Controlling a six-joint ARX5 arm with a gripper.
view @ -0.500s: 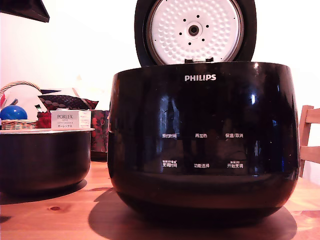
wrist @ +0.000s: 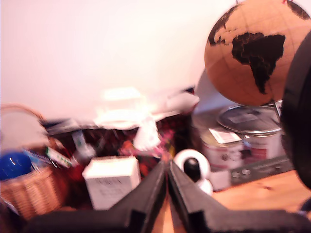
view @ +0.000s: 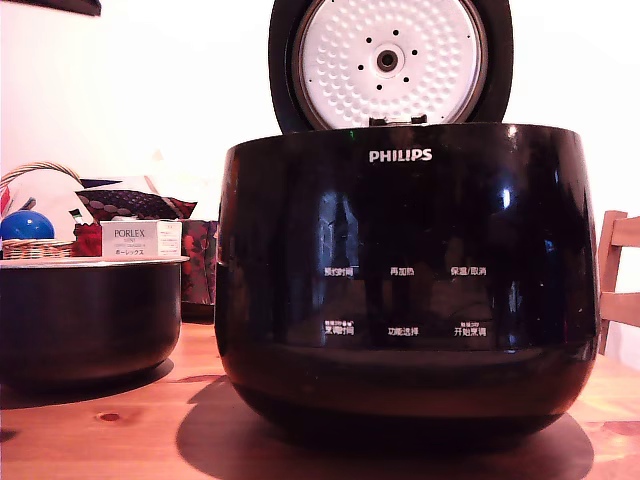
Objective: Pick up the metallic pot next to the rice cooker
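So in the exterior view the rice cooker point(view: 405, 280) basically fills the shot, big glossy black thing sitting on the wooden table point(view: 120, 425), PHILIPS on the front, lid point(view: 390, 62) flipped up so you see the white dimpled inner plate. The metallic pot point(view: 85, 320) is just beside it on the exterior view's left, upright on the table, dark body with a thin pale rim, partly cut off by the frame edge. There's a small gap between the two, not touching. Behind the pot there's a white Porlex box point(view: 140, 240), a wicker basket point(view: 38, 248) with a blue ball point(view: 26, 226) in it, and some red patterned stuff. A bit of wooden chair point(view: 620, 280) pokes in at the exterior view's right. Just a dark bit of my arm is in that shot, at the top left corner. Wrist view is pretty blurry: my gripper point(wrist: 168, 187) is up in the air with the two dark fingers point(wrist: 146, 194) pressed together at the tips, clamped on nothing. Past them I can see the same white box point(wrist: 112, 182), the basket point(wrist: 29, 191) with the blue ball point(wrist: 14, 165), a little white camera point(wrist: 193, 170), a cork globe point(wrist: 255, 48), a couple of paint tins point(wrist: 248, 131), and a dark curved edge that I take to be the cooker point(wrist: 297, 111). The pot itself I can't make out from the wrist.
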